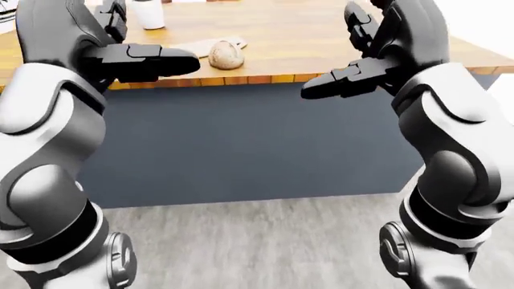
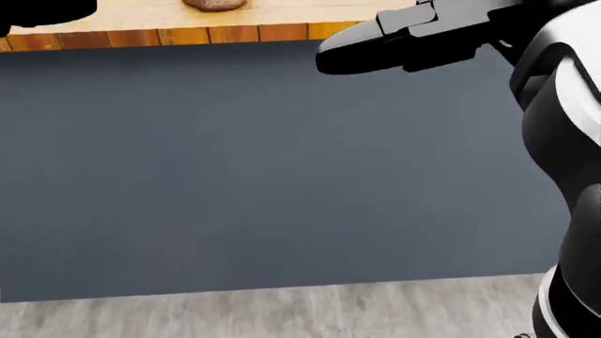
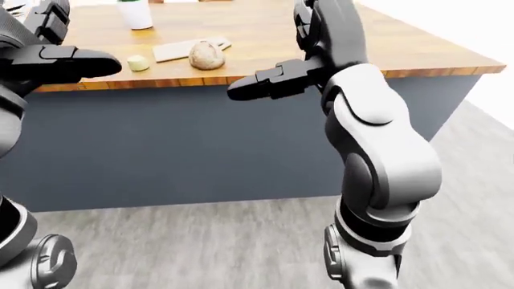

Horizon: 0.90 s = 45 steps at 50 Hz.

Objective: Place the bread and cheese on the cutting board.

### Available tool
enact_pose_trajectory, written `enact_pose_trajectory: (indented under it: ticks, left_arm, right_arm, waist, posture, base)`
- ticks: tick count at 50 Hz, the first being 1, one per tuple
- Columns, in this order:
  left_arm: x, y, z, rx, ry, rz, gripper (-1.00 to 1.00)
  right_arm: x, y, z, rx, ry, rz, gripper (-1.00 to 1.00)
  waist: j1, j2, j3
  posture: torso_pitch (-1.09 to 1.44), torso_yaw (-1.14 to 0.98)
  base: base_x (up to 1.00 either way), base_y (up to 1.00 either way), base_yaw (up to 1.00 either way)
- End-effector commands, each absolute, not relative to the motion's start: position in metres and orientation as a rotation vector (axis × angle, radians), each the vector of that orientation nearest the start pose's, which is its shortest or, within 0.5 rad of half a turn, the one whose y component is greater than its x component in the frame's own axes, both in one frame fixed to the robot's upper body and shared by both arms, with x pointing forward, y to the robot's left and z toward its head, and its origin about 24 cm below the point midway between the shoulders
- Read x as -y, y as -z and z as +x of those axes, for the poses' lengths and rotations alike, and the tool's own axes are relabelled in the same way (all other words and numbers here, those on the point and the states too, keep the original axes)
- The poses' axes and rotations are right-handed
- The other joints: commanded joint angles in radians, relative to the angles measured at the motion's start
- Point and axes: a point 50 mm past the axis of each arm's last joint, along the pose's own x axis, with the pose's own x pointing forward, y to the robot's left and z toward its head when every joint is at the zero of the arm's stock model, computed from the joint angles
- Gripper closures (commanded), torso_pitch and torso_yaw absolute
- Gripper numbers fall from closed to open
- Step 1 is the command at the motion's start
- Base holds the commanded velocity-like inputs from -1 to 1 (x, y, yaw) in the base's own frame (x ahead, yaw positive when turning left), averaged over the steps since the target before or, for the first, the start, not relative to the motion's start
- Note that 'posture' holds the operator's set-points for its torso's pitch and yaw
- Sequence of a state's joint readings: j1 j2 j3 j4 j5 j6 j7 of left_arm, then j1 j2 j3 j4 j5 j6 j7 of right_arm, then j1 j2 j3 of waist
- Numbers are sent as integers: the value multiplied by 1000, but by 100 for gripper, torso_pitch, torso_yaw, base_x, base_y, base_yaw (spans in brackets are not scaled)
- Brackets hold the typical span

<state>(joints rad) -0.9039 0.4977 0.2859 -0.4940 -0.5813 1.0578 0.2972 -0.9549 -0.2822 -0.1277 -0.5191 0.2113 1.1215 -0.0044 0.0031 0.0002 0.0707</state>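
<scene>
The right-eye view shows a long wooden counter (image 3: pixel 265 42) with a dark blue side (image 3: pixel 200 144) and a grey floor (image 3: pixel 200 247) below it. On the counter, a little left of its middle in this view, lies a round brown bread (image 3: pixel 206 55). It sits at the edge of a flat, pale cutting board (image 3: pixel 178 49), and it is hard to tell if it rests on the board or just beside it. A small yellow piece of cheese (image 3: pixel 138 62) lies on the bare wood to the left of the board, near it but not on it. A white cup (image 3: pixel 137 15) stands higher up in the view, apart from the board.

Both arms are lifted up in the air above the near edge of the counter. The left hand (image 1: pixel 120 42) has its fingers spread apart and holds nothing. The right hand (image 3: pixel 301 51) also has its fingers apart and holds nothing. The thumb of each hand points toward the other hand. Neither hand touches the bread, the cheese or the board.

The head view looks down at the blue side and shows only a bit of the bread at the top.
</scene>
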Motion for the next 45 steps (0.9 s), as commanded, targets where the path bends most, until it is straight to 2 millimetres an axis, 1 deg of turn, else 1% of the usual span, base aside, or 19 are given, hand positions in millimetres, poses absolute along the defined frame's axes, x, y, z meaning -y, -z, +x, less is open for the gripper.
enact_pose_trajectory:
  ticks: [1, 4, 6, 10, 14, 16, 17, 18, 20, 22, 27, 29, 31, 32, 33, 34, 36, 41, 45]
  left_arm:
    - [-190, -345, 267, 472, -35, -5, -100]
    - [-190, -346, 267, 472, -34, -9, -100]
    - [-190, -345, 267, 470, -35, -6, -100]
    - [-189, -344, 268, 469, -36, 3, -100]
    - [-190, -344, 268, 468, -37, 3, -100]
    - [-190, -344, 268, 468, -38, 3, -100]
    - [-190, -344, 268, 468, -38, 2, -100]
    - [-190, -344, 268, 468, -38, 2, -100]
    - [-190, -344, 267, 469, -39, 4, -100]
    - [-190, -344, 267, 469, -41, 5, -100]
    - [-191, -342, 269, 466, -45, 5, -100]
    - [-191, -342, 269, 465, -46, 5, -100]
    - [-191, -341, 270, 464, -45, 7, -100]
    - [-192, -340, 271, 466, -51, 8, -100]
    - [-192, -340, 271, 467, -51, 9, -100]
    - [-193, -341, 271, 468, -52, 4, -100]
    - [-192, -341, 271, 464, -50, 5, -100]
    - [-193, -337, 274, 457, -54, 9, -100]
    - [-193, -339, 272, 460, -55, 9, -100]
  right_arm:
    - [136, -333, 280, 431, -149, -140, -100]
    - [135, -332, 280, 433, -150, -142, -100]
    - [136, -333, 279, 439, -152, -136, -100]
    - [135, -333, 278, 439, -159, -135, -100]
    - [135, -333, 279, 439, -162, -136, -100]
    - [135, -333, 279, 438, -165, -137, -100]
    - [135, -333, 279, 436, -165, -138, -100]
    - [134, -333, 279, 437, -165, -137, -100]
    - [135, -333, 279, 435, -161, -137, -100]
    - [135, -332, 279, 434, -161, -137, -100]
    - [135, -332, 279, 437, -157, -136, -100]
    - [135, -332, 279, 438, -157, -137, -100]
    - [133, -329, 282, 432, -159, -141, -100]
    - [132, -329, 283, 432, -162, -140, -100]
    - [132, -329, 282, 432, -163, -142, -100]
    - [132, -330, 282, 434, -164, -140, -100]
    - [133, -331, 281, 436, -162, -138, -100]
    - [133, -330, 282, 432, -158, -138, -100]
    - [133, -331, 282, 434, -157, -141, -100]
  waist:
    - [-3, 6, -12]
    - [-2, -25, -12]
    - [-4, -15, -21]
    - [0, -17, -28]
    - [-10, 20, -18]
    - [-19, 62, -24]
    - [-22, 99, -37]
    - [-11, 82, -37]
    - [-15, 88, -23]
    - [-7, 73, -34]
    - [6, 31, -29]
    - [12, 3, -35]
    - [14, -54, -54]
    - [8, -23, -42]
    - [12, -44, -28]
    - [5, -45, -28]
    - [-1, -32, -39]
    - [-8, 10, -22]
    - [-22, 74, -50]
  posture:
    - [0, 0]
    - [0, 0]
    - [0, 0]
    - [0, 0]
    - [0, 0]
    - [0, 0]
    - [0, 0]
    - [0, 0]
    - [0, 0]
    - [0, 0]
    - [0, 0]
    - [0, 0]
    - [0, 0]
    - [0, 0]
    - [0, 0]
    - [0, 0]
    - [0, 0]
    - [0, 0]
    - [0, 0]
  base:
    - [36, 0, 0]
    - [37, 0, 0]
    - [38, 0, 0]
    - [39, 0, 0]
    - [39, 0, 0]
    - [39, 0, 0]
    - [38, 0, 0]
    - [38, 0, 0]
    - [39, 0, 0]
    - [35, 0, 0]
    - [33, 0, 0]
    - [30, 0, 0]
    - [29, 0, 0]
    - [28, 0, 0]
    - [27, 0, 0]
    - [27, 0, 0]
    - [27, 0, 0]
    - [24, 0, 0]
    - [2, 0, 0]
